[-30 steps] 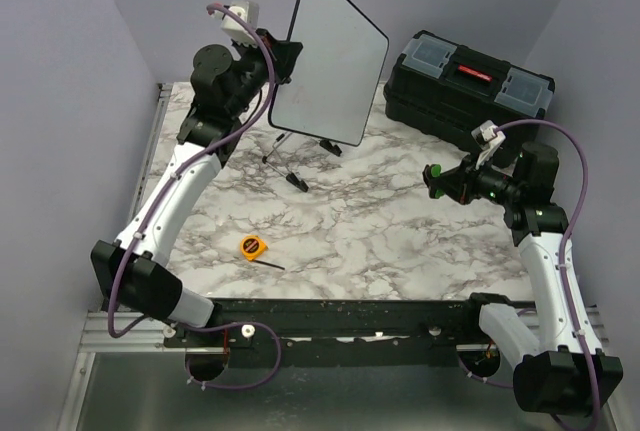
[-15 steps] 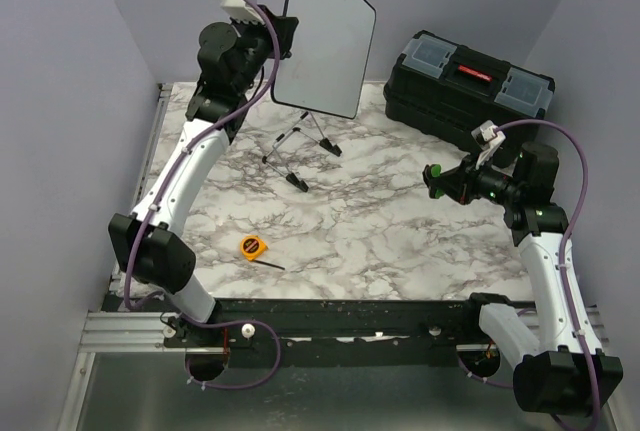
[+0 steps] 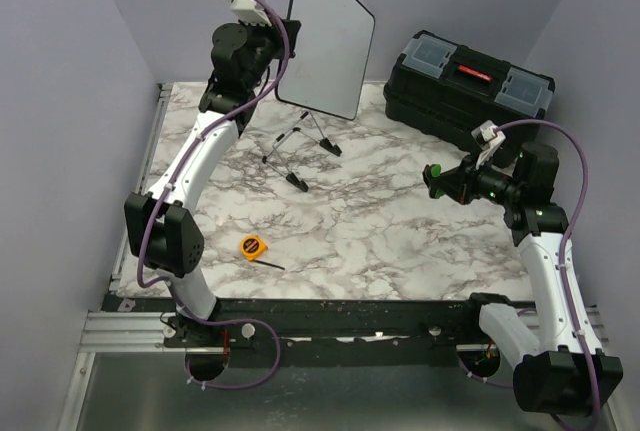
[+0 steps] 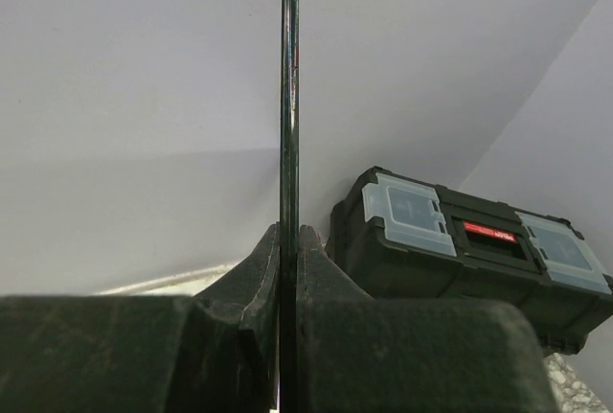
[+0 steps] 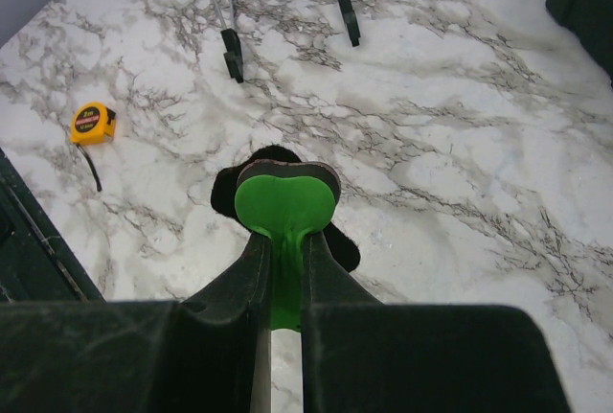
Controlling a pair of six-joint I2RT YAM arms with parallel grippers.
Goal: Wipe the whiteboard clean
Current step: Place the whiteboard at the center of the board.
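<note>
On the near part of the marble table [image 3: 380,241] lies a small orange tape measure [image 3: 252,246], a short piece of its black tape pulled out toward the right.

To the right, over the middle of the table, the right gripper [image 3: 437,179] hangs above the surface and points to the left. Its jaws are closed on a small eraser [image 5: 284,197] with a green back and a black pad. The right wrist view shows the green part pinched between the two fingers, with the pad held above the marble and not touching it.

Farther back stands a thin silver wire easel stand [image 3: 300,146], its feet on the table. From above, a small gap shows between its top and the lower edge of the whiteboard [image 3: 330,36].

The whiteboard is at the far side of the table, left of the middle. It is held up in the air, nearly upright and a little tilted, with its white face toward the camera. The left gripper [image 3: 290,36] is raised high and grips the board by its left edge. In the left wrist view the thin black rim runs straight up between the two fingers [image 4: 259,269], which press on it from both sides.

At the far right corner sits a black toolbox [image 3: 468,86] with a red latch and two clear lid compartments, well apart from the board.
</note>
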